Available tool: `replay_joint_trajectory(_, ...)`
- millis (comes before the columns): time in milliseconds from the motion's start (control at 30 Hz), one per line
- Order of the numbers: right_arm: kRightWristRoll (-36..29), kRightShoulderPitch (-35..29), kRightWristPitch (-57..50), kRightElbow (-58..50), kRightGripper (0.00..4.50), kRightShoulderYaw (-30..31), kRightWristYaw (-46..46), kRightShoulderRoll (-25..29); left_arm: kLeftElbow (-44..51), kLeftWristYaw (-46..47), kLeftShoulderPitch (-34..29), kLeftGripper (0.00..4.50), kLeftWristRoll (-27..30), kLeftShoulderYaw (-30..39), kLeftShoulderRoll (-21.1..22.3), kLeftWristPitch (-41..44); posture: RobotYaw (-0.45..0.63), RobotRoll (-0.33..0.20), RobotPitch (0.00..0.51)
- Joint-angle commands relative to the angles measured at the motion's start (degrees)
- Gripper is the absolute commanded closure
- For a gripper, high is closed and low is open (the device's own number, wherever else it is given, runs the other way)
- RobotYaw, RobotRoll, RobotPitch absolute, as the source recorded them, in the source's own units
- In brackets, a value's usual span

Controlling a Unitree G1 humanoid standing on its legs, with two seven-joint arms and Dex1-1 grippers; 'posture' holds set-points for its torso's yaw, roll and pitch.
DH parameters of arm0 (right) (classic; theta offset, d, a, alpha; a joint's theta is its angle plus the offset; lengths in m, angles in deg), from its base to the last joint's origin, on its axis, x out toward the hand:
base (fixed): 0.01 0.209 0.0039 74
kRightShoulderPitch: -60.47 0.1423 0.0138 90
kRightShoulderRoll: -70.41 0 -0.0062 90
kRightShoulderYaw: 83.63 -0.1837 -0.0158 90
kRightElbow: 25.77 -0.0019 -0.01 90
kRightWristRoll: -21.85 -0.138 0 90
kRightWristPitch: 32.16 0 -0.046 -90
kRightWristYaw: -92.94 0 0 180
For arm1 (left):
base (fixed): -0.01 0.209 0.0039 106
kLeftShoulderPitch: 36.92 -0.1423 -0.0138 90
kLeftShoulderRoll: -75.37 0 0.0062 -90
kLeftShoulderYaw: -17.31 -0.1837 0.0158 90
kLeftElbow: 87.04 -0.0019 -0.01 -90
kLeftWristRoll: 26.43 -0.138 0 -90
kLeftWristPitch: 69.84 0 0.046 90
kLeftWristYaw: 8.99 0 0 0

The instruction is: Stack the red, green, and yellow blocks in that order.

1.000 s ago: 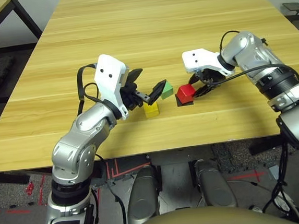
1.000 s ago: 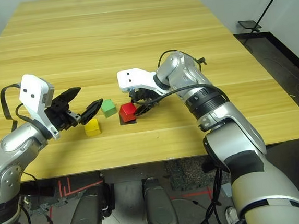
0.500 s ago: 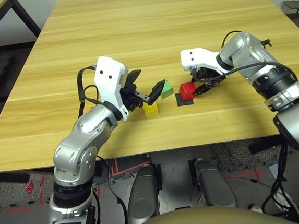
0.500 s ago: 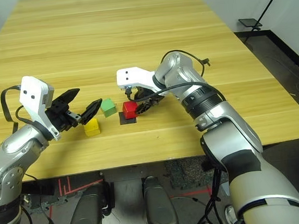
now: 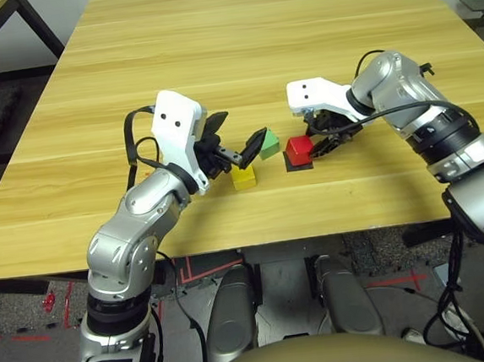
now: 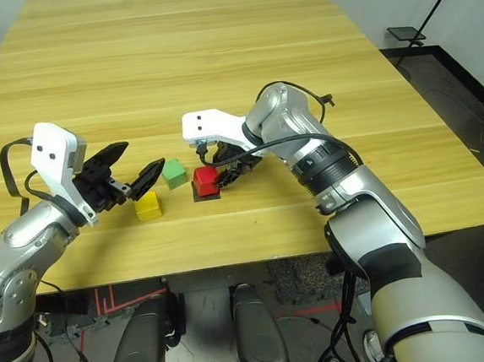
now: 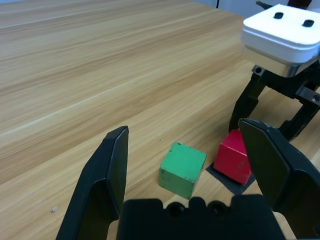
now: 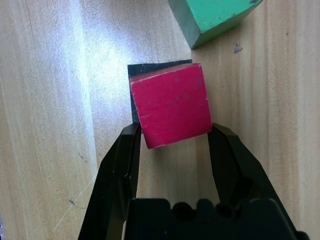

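Observation:
The red cube sits between the fingers of my right gripper, which is shut on it. The cube is slightly tilted, right over a flat black square patch; I cannot tell whether it touches the patch. The green cube rests on the table just left of the red one. The yellow block lies nearer the front edge, left of the green. My left gripper hovers open above the yellow block, pointing at the green cube, holding nothing.
The wooden table stretches bare behind the blocks. Its front edge lies a short way before the yellow block. A dark table leg stands at the far left, a black stand on the floor at the right.
My right gripper has turned slightly with the red cube, staying over the black patch. The left arm has not moved.

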Motion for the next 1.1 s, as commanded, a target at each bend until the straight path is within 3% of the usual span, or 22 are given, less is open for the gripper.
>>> replay_joint_trajectory(33, -0.5, -1.2, -0.6, -1.7, 1.62, 0.9, -0.6, 0.8, 0.3, 0.1, -0.7, 0.0, -0.6, -0.2, -0.2, -0.2, 0.54, -0.286, 0.146)
replay_joint_trajectory(200, -2.8, -1.8, 0.0, -0.4, 0.02, -2.4, 1.7, -0.2, -1.0, -1.1, 0.2, 0.0, -0.5, -0.5, 0.3, -0.3, 0.52, -0.269, 0.136)
replay_joint_trajectory(267, -5.3, -1.1, 0.9, 2.2, 0.02, -5.6, 3.7, -1.3, -2.1, -2.4, 1.2, 0.0, -0.3, -0.5, 1.1, -0.3, 0.5, -0.261, 0.132)
replay_joint_trajectory(367, -12.7, 0.3, 8.1, 10.5, 0.02, -15.2, 5.4, -1.1, -5.3, -7.1, 3.9, 0.0, 0.2, -1.9, 3.9, 0.2, 0.47, -0.243, 0.121)
replay_joint_trajectory(500, -21.9, 1.1, 16.3, 20.7, 0.02, -25.1, -1.2, 1.6, -10.8, -15.0, 7.4, 0.0, -0.3, -4.6, 8.0, -1.3, 0.42, -0.226, 0.111)
replay_joint_trajectory(733, -24.7, -4.9, 26.4, 28.7, 0.02, -27.2, -6.1, 12.3, -27.6, -27.7, 17.1, 0.0, -6.2, -11.6, 11.7, -8.3, 0.31, -0.187, 0.097)
replay_joint_trajectory(900, -26.1, -9.4, 25.6, 27.1, 0.02, -31.0, -2.7, 14.0, -35.9, -31.6, 21.9, 0.0, -10.3, -15.6, 9.7, -9.8, 0.24, -0.152, 0.089)
replay_joint_trajectory(1100, -28.4, -15.0, 21.2, 19.6, 0.02, -34.0, 0.7, 14.2, -39.3, -33.7, 25.0, 0.0, -14.5, -19.5, 8.7, -8.1, 0.19, -0.118, 0.092)
